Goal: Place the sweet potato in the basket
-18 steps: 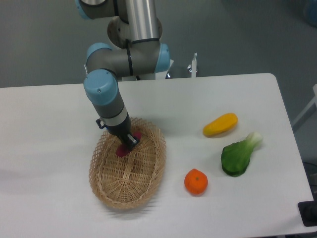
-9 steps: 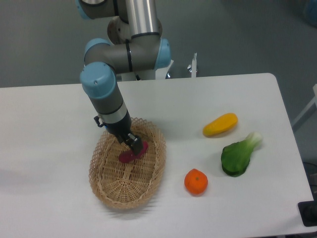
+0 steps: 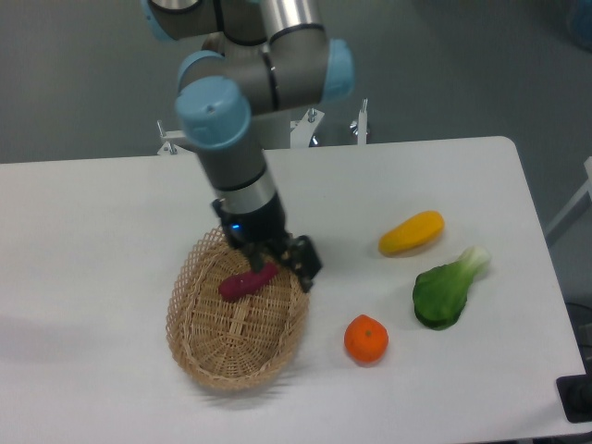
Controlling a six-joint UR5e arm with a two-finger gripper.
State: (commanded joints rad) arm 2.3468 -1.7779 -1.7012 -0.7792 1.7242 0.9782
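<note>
Your sweet potato (image 3: pixel 248 281) lay inside the basket (image 3: pixel 199 340), toward its upper half (placement looked done). The gripper (image 3: pixel 289 259) hung well above the basket's right rim, fingers spread and holding nothing. You only needed to stay clear.

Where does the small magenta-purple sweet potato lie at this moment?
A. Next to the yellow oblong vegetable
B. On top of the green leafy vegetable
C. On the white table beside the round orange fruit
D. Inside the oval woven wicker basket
D: the small magenta-purple sweet potato rests on the woven floor of the oval tan wicker basket, with the two-finger gripper raised beside it.
</note>
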